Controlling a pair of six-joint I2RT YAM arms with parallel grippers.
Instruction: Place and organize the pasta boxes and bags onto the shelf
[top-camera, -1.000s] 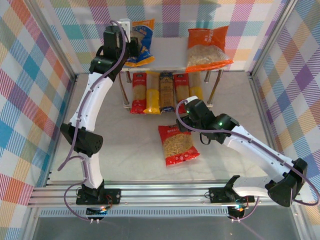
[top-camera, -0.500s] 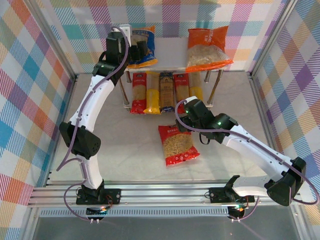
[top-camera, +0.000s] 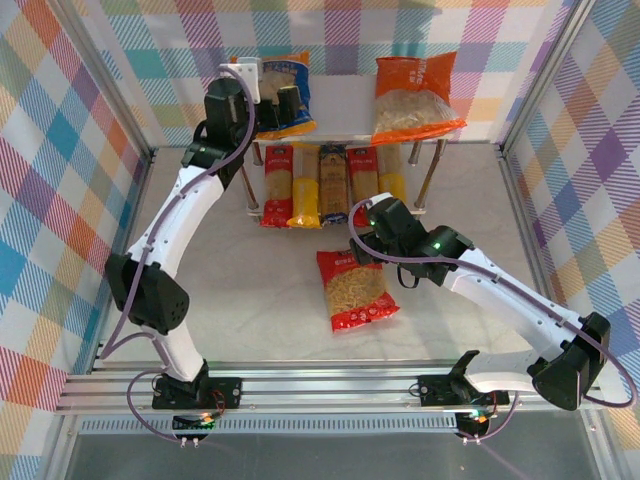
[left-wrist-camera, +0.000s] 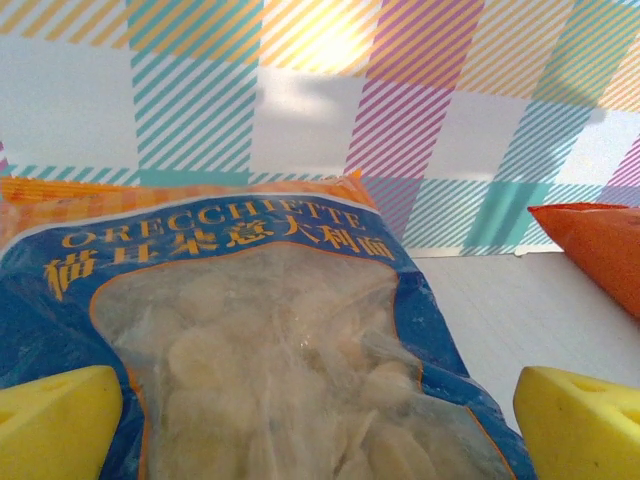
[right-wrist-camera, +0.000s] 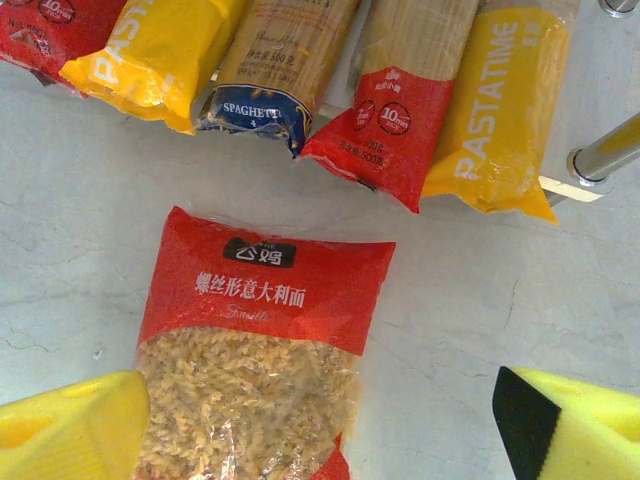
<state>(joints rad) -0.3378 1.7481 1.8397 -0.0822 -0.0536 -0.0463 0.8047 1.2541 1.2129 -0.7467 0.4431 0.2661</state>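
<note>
Surface (top-camera: 250, 290): pale and marbled, under checked pastel walls.
Change: left arm's elbow (top-camera: 145, 295) has swung leftward; glossy blue pillow bag (left-wrist-camera: 250, 330) stays on grey-white two-tier shelf (top-camera: 345, 118), upper left.
Claws: left claw (top-camera: 285, 102) released astride blue bag; right claw (top-camera: 363, 240) released above crinkly red pillow bag (top-camera: 357, 290), centre.

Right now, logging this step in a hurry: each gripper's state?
Left gripper: open, over the blue bag.
Right gripper: open, above the red bag.

1. Left wrist view: the blue bag (left-wrist-camera: 280, 340) runs off the bottom edge, the orange bag (left-wrist-camera: 592, 250) off the right.
2. Right wrist view: the red bag (right-wrist-camera: 265, 295) loses its lower end at the bottom edge.
3. From above, the shelf (top-camera: 340, 112) hides the far ends of the pasta boxes (top-camera: 333, 185).
</note>
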